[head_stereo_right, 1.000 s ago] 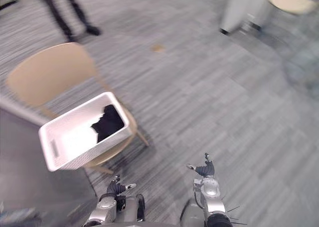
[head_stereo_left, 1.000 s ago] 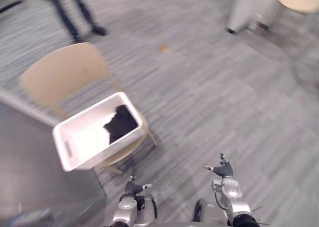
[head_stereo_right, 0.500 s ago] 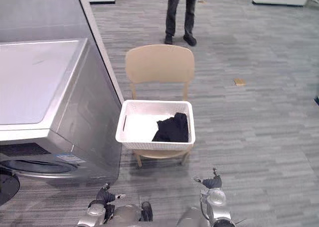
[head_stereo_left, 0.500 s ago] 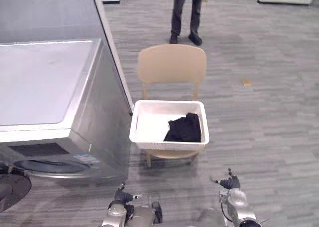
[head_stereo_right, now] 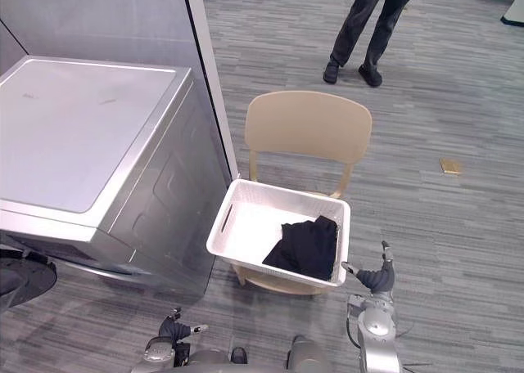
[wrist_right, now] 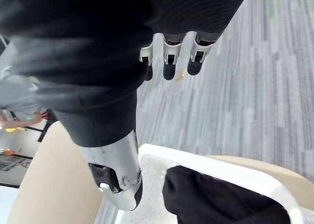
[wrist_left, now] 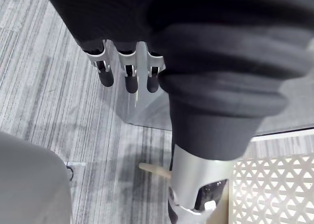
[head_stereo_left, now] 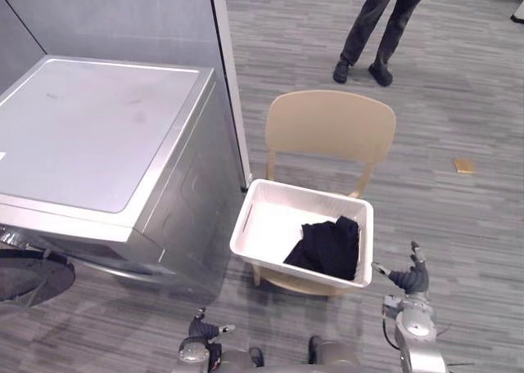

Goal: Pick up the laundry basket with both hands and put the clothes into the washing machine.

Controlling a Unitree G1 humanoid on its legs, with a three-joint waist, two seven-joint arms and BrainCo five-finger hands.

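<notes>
A white laundry basket [head_stereo_left: 246, 224] sits on the seat of a beige chair [head_stereo_left: 330, 131], with black clothes [head_stereo_left: 327, 246] lying in its right half. The silver washing machine [head_stereo_left: 98, 128] stands to the left of the chair, and its round door [head_stereo_left: 29, 276] hangs open at the lower left. My right hand [head_stereo_left: 408, 279] is open, low and just right of the basket's near corner, not touching it. My left hand [head_stereo_left: 201, 330] is open, low in front of the machine, short of the basket. In the right wrist view the black clothes [wrist_right: 216, 194] lie past my thumb [wrist_right: 117, 175].
A person's legs [head_stereo_left: 378, 25] stand on the grey floor behind the chair. A grey partition wall [head_stereo_left: 123, 17] rises behind the washing machine. A small tan scrap [head_stereo_left: 464, 166] lies on the floor to the right.
The camera has swung round, so the whole picture shifted and the washing machine came into view. The basket stays on the chair. Both hands stay low and open.
</notes>
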